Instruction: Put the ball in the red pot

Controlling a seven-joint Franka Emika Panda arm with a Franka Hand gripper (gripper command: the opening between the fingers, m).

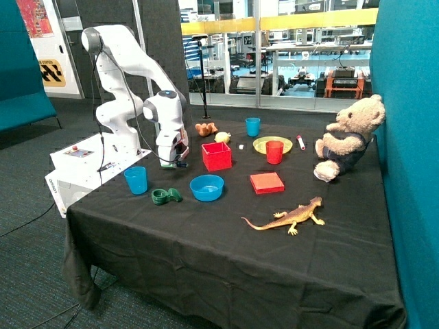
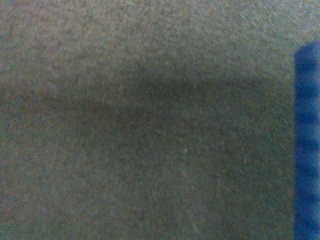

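Just beside the red pot (image 1: 217, 156), the gripper (image 1: 180, 163) hangs low over bare cloth, ball (image 1: 222, 137) beyond.

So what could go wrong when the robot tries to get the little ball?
The small yellowish ball lies right beside the brown-orange lumpy toy, so the gripper, now low over the black cloth, might grab or bump the toy. Being round, the ball could roll. The arm could also knock the red square pot.
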